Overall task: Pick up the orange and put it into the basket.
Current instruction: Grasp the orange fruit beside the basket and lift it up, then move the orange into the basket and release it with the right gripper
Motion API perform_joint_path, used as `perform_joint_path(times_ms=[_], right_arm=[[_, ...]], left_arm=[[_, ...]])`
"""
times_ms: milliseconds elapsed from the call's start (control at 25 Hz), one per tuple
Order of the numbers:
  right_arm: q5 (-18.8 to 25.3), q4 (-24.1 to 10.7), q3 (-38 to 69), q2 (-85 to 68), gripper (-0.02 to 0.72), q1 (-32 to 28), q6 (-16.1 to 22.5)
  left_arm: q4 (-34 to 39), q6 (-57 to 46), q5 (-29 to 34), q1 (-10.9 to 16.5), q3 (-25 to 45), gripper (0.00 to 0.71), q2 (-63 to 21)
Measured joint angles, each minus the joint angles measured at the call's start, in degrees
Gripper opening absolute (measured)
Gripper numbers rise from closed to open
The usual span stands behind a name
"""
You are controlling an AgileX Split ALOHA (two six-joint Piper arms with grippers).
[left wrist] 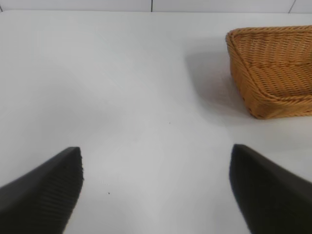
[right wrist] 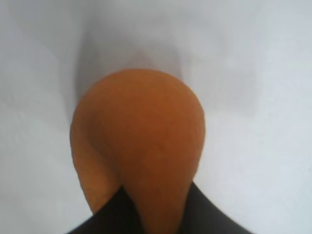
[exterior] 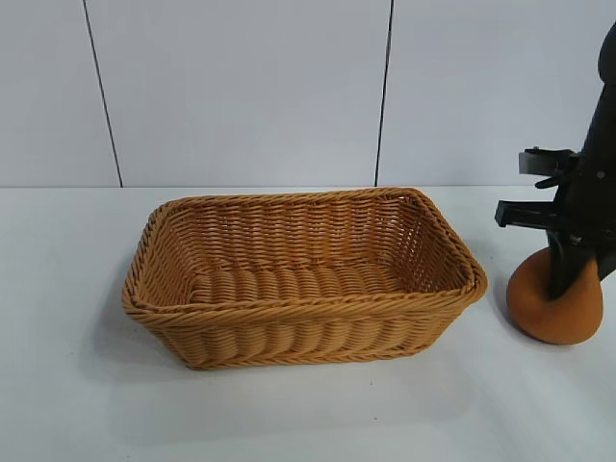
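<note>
orange [exterior: 551,310]: lumpy, on table right of basket | basket [exterior: 298,332]: tan wicker, upright, empty

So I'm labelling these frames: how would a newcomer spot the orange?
Find the big wicker basket on the white table. Off its right end sits the orange, with the right claw down on it. It is the only rounded, dull orange-brown lump there.

Lab-style test bench, bare white tabletop [exterior: 289,414], plain panelled wall [exterior: 241,87]
</note>
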Motion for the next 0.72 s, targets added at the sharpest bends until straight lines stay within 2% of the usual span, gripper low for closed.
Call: perform_joint_path(times_ms=[200,520,640,720], right_arm=[[2.5,-1.2,-4.3,-5.7,0.043,0.0,-0.1],[11.3,-0.7,-17.6,-11.6,0.043,0.0,-0.2],[13.1,0.5,-18.6,-11.7,0.043,0.0,-0.1],[13.6,2.6,-18.6,-11.6,0.043,0.3,0.0]], left_arm=[[0.0,0.0,0.0,0.0,0.0,0.585,0.0],[0.0,0.0,0.0,0.0,0.0,0.585,0.0],[0.0,0.0,0.0,0.0,0.0,0.585,0.0],[0.0,0.0,0.0,0.0,0.0,0.585,0.0]])
